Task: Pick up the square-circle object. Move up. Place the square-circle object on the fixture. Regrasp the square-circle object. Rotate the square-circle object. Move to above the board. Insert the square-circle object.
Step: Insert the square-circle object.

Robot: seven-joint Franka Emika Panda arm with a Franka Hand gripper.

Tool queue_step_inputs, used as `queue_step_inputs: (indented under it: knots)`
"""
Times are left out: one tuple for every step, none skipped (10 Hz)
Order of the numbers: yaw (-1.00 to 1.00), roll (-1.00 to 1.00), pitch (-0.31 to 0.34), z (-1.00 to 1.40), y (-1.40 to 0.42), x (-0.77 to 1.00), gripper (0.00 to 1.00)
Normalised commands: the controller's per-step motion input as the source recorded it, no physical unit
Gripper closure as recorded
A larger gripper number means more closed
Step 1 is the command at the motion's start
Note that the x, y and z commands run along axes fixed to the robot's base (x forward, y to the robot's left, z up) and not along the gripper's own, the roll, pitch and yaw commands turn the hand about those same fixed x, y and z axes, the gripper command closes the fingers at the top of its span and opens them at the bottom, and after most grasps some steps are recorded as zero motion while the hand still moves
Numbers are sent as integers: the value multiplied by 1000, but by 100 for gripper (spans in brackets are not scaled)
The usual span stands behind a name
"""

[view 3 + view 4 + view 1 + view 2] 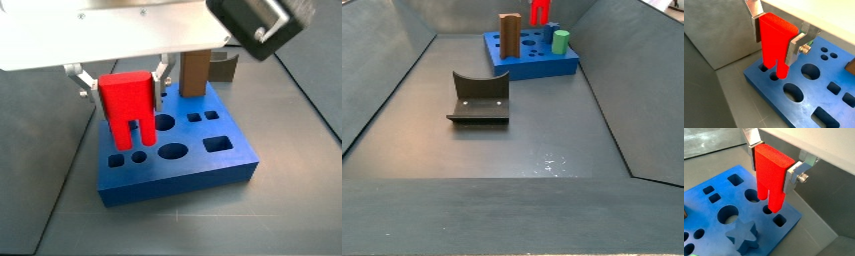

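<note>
1. The tool [777, 37] hangs over the board [807, 107], its silver fingers [796, 44] closed on the upper part of the red block [773, 42], one plate on each side.
2. The red block stands upright, long axis vertical. Its wide squarish end is uppermost, between the fingers. Its lower end splits into two prongs that point down at the board.
3. In a wrist view the longer-looking prong [776, 202] reaches down to the board's edge row of holes. Whether its tip has entered a hole I cannot tell.
4. In a side view the block [128, 108] sits over the board's [201, 172] left part as seen there, its prongs just above or in the small holes near that edge.
5. The board's top shows round, square and oval cut-outs, and a raised blue star-shaped piece [743, 235] in a wrist view.
6. A tall brown block [510, 36] and a green-topped peg [561, 41] stand upright on the board [543, 66]. The red block [540, 11] shows behind them.
7. The fixture [478, 97] sits on the floor well apart from the board, with nothing on it.
</note>
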Motion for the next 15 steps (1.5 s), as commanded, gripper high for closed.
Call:
queue_step_inputs:
  knots:
    - [0,174,0,-171,0,0,100]
    - [0,147,0,-143,0,-34,100]
    - [0,146,-14,-254,-60,-23,100]
    - [43,64,-43,-289,-11,0,100]
    - [43,67,-67,-297,-86,-11,100]
    - [26,54,-76,-271,-94,-14,100]
    - [17,40,-89,-226,-157,0,100]
    - [40,20,-73,-146,-214,0,100]
    - [34,40,-66,-220,-206,3,100]
    - [74,60,-41,-300,-106,43,100]
    - [183,74,0,-357,0,103,100]
    - [149,47,0,-286,0,31,100]
    - [143,44,0,-237,0,29,100]
    - [51,1,-7,-126,-11,0,100]
    - [9,0,-39,-100,-29,0,100]
